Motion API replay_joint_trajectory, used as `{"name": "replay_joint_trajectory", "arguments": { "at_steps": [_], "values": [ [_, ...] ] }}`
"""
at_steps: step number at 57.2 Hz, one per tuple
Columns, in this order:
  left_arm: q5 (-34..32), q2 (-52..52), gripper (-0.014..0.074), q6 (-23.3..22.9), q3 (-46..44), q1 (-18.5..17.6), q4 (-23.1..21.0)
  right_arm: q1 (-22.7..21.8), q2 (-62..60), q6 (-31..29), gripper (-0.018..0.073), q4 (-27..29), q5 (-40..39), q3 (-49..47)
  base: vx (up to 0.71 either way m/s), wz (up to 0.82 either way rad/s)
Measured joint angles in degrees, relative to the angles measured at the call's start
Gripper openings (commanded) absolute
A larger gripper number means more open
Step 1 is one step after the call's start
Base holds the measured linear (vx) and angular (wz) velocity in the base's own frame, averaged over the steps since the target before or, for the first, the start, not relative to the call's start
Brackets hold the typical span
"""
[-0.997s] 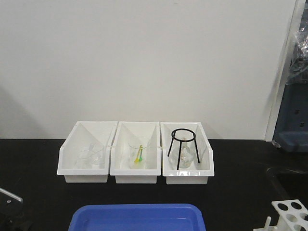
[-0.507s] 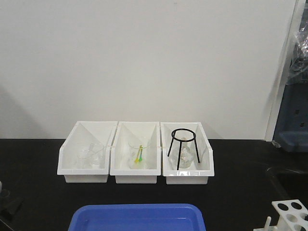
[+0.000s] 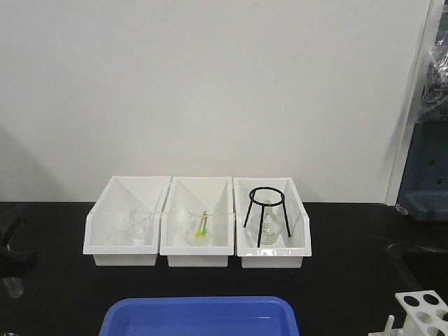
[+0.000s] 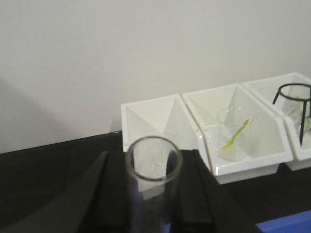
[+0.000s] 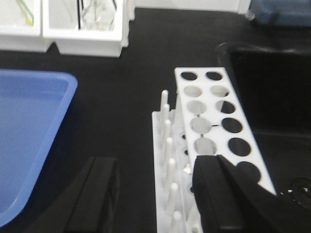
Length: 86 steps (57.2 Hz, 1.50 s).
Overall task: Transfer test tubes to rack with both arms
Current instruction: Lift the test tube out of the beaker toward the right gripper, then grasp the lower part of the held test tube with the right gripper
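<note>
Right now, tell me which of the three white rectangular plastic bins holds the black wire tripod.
The rightmost bin in the front view: only it has the black wire tripod inside.

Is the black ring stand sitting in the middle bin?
No, the black ring stand sits in the rightmost white bin.

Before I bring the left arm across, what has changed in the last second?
In the front view the left arm has risen from the bottom left corner to higher on the left edge. Its wrist view shows the left hand closed on an upright test tube. The three white bins, blue tray and rack have not moved.
</note>
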Motion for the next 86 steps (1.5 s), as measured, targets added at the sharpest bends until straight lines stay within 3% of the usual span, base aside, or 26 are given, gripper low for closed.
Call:
{"name": "replay_joint_trajectory", "arguments": {
  "at_steps": [7,16,28,38,44,50,56,63,73,86],
  "values": [
    [0.14,1.93,-0.0001,-3.8,-1.95,-2.49,0.0,0.0,3.58,-7.28,0.0424,6.8,-5.47,0.0,0.0,0.0],
    [-1.73,5.45,-0.0001,-8.97,-2.11,-8.34,0.0,0.0,6.71,-12.6,0.0424,15.35,-10.46,-0.61,0.0,0.0],
    [-10.45,11.9,-0.0001,-17.03,-2.11,-17.16,0.0,0.0,15.75,-27.16,0.0424,19.32,0.26,-7.3,0.0,0.0],
    [-17.05,17.25,-0.0001,-26.92,-2.11,-23.68,1.61,0.0,23.91,-38.69,0.0424,31.92,5.76,-15.89,0.0,0.0],
    [-21.52,20.09,-0.0001,-35.95,-2.11,-26.51,6.31,1.14,27.29,-47.86,0.0424,39.25,7.06,-19.97,0.0,0.0],
    [-26.12,23.14,-0.0001,-47.95,-2.11,-28.15,14.32,5.43,30.32,-53.77,0.0424,43.25,6.78,-22.89,0.0,0.0],
    [-30.33,25.79,-0.0001,-60.56,-2.15,-28.56,24.76,11.43,32.89,-55.37,0.0424,43.77,4.73,-24.82,0.0,0.0],
    [-33.92,28.53,-0.0001,-70.92,-2.47,-28.58,35.76,19.11,36.29,-55.56,0.0424,41.43,0.32,-26.86,0.0,0.0],
    [-35.33,30.16,-0.0001,-76.72,-2.48,-28.63,44.3,24.73,40.02,-54.79,0.0429,37.54,-5.02,-27.64,0.0,0.0],
    [-35.27,31.1,-0.0001,-77.78,-2.48,-28.63,47.02,25.37,44.05,-54.66,0.0433,36.97,-5.86,-27.71,0.0,0.0]
  ]
}}
